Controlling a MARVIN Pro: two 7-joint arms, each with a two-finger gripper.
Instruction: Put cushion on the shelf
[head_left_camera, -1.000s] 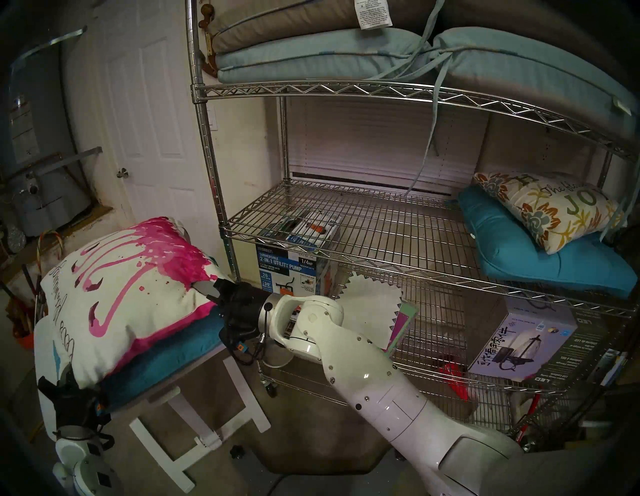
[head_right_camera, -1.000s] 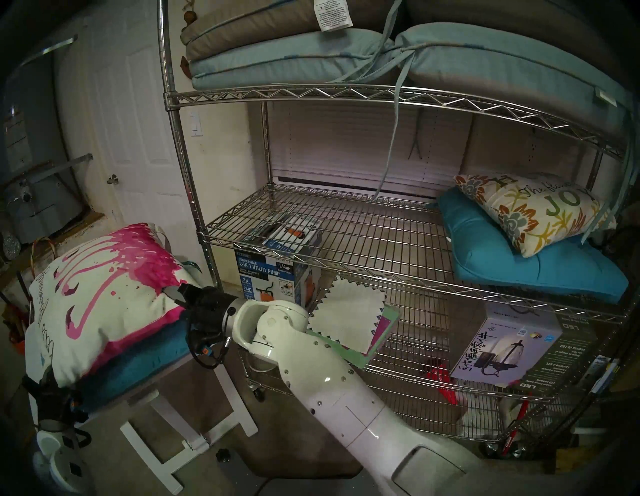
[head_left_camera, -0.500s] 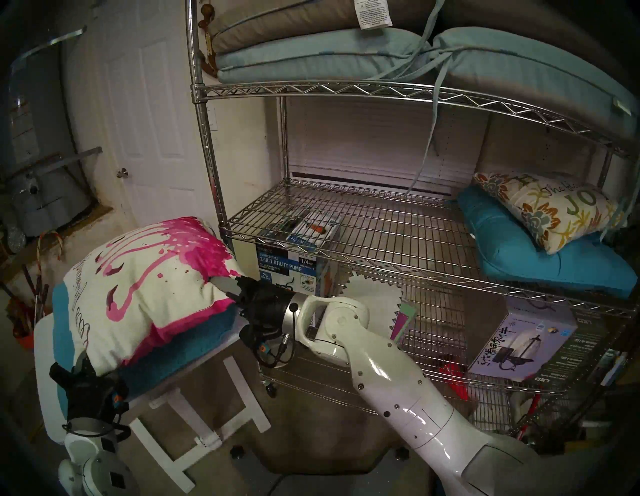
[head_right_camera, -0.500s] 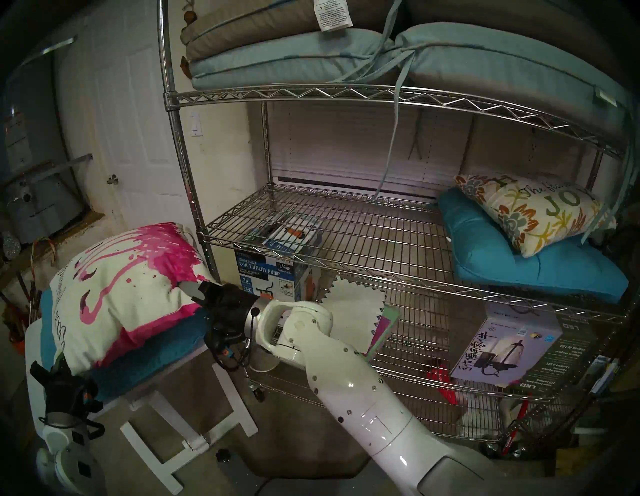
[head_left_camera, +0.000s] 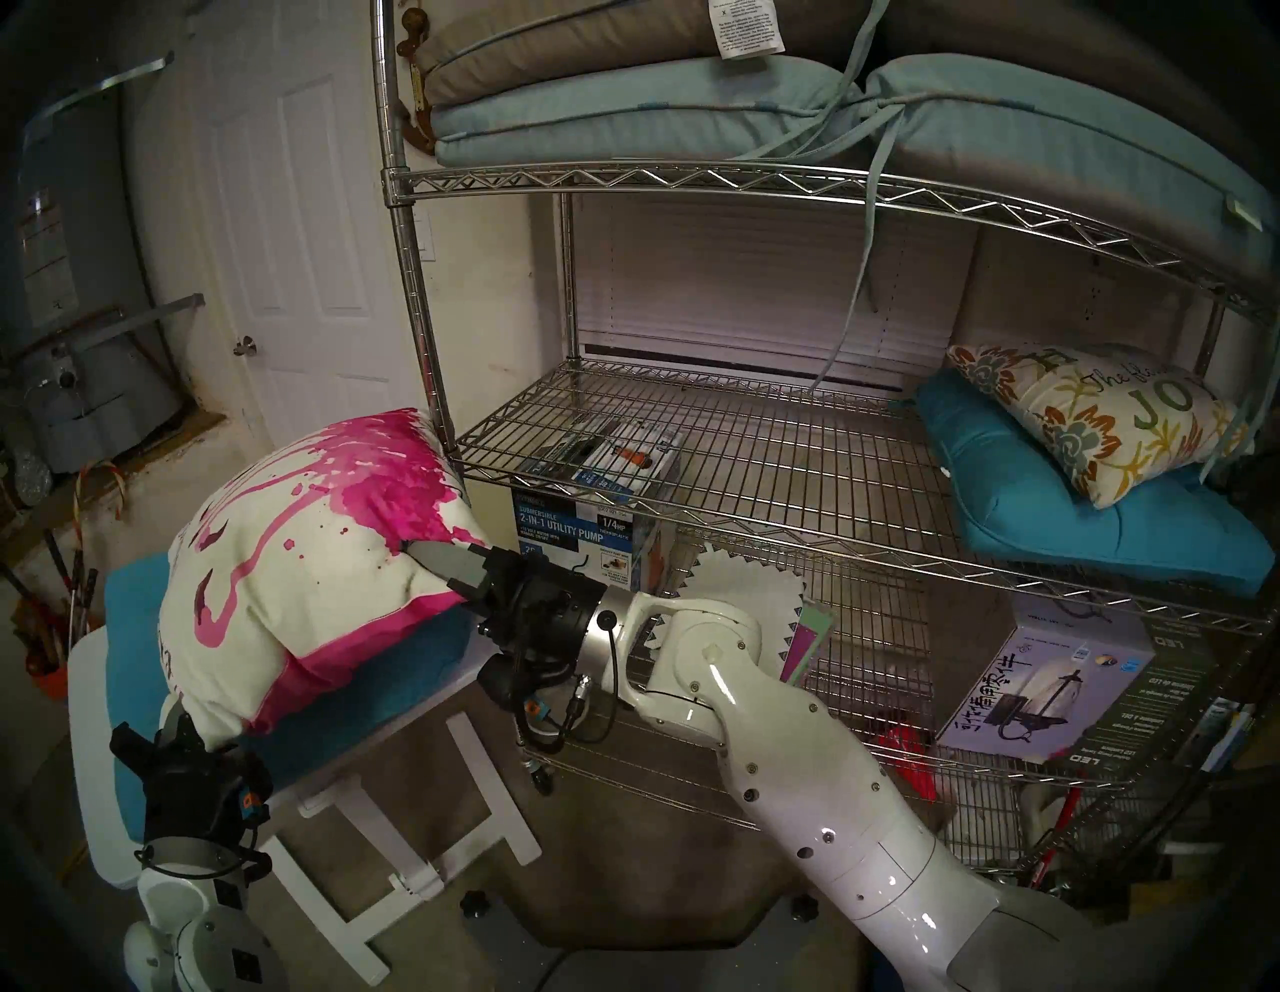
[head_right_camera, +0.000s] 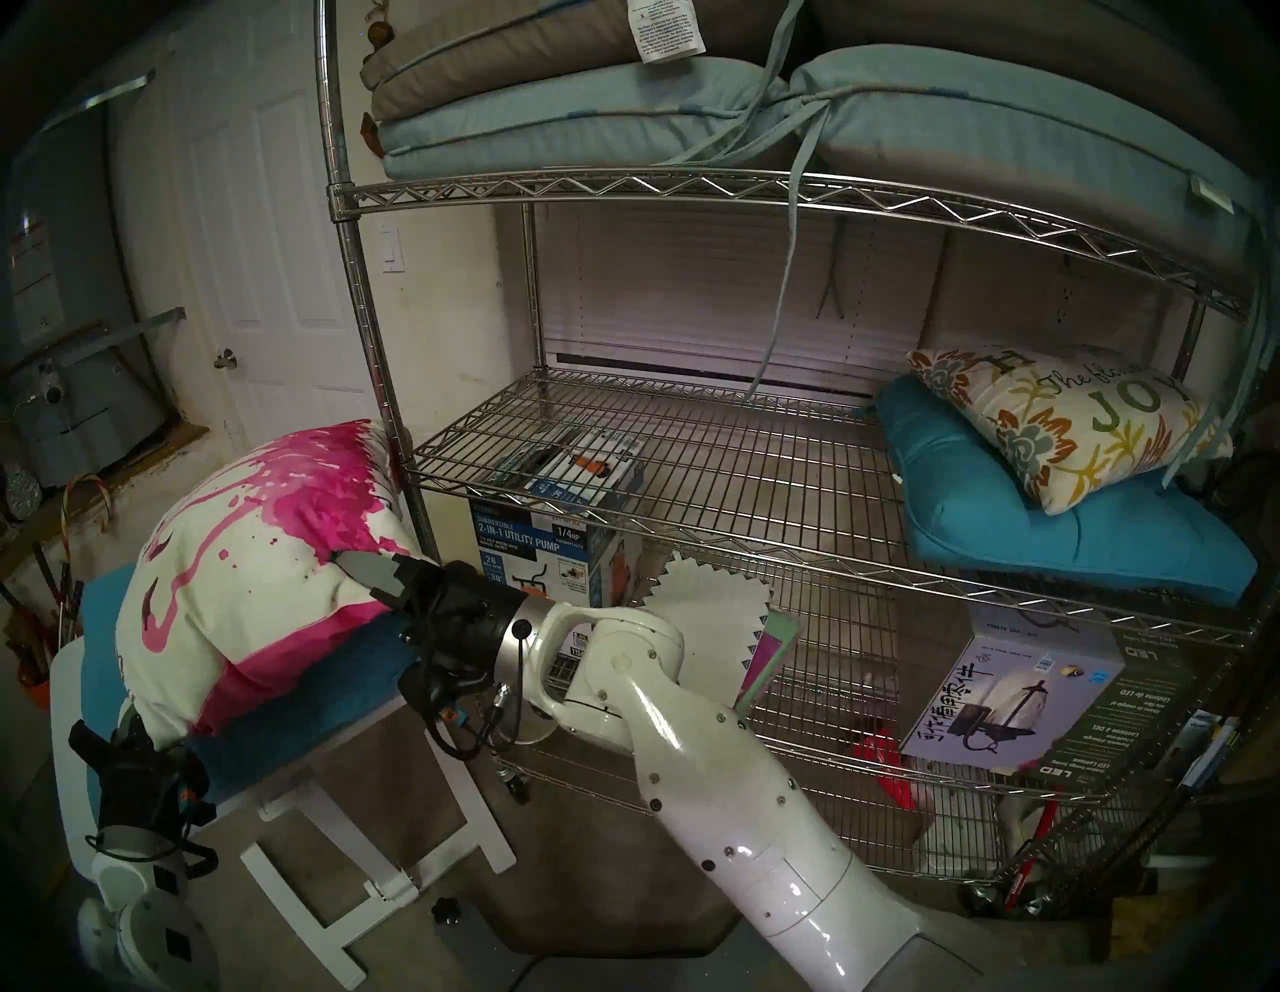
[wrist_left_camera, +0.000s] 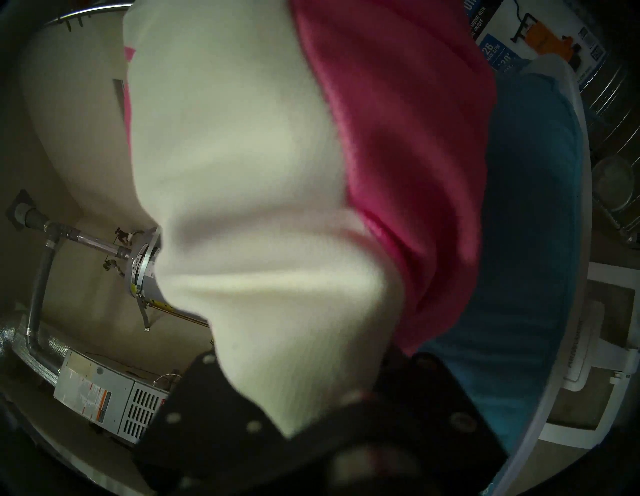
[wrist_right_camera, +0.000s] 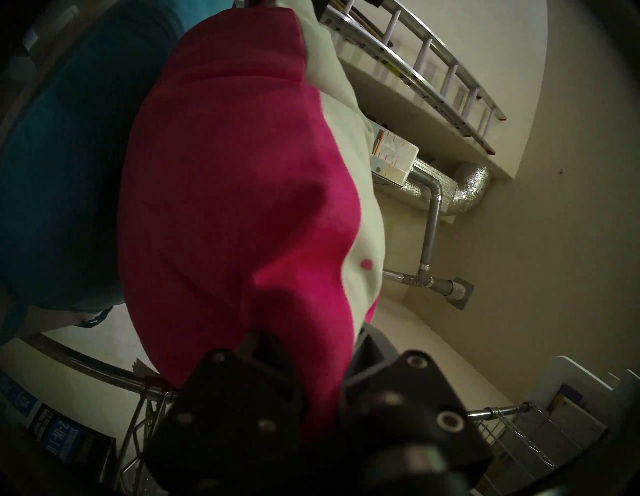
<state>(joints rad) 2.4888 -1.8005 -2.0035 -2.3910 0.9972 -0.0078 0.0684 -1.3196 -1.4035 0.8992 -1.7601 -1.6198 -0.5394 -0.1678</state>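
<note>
Both grippers clamp the cushion (head_left_camera: 305, 547): right gripper (head_left_camera: 426, 554) on its near right corner, left gripper (head_left_camera: 176, 720) on its lower left corner. Cushion tilts up off the teal pad (head_left_camera: 388, 682) on the table (head_left_camera: 86, 693), its pink top beside the shelf (head_left_camera: 692, 443) post.

A cream cushion (head_left_camera: 305, 554) splashed with pink is tilting up beside the shelf (head_left_camera: 727, 450), its top corner touching the shelf's front left post, its lower edge resting on a teal cushion (head_left_camera: 388, 686).
</note>
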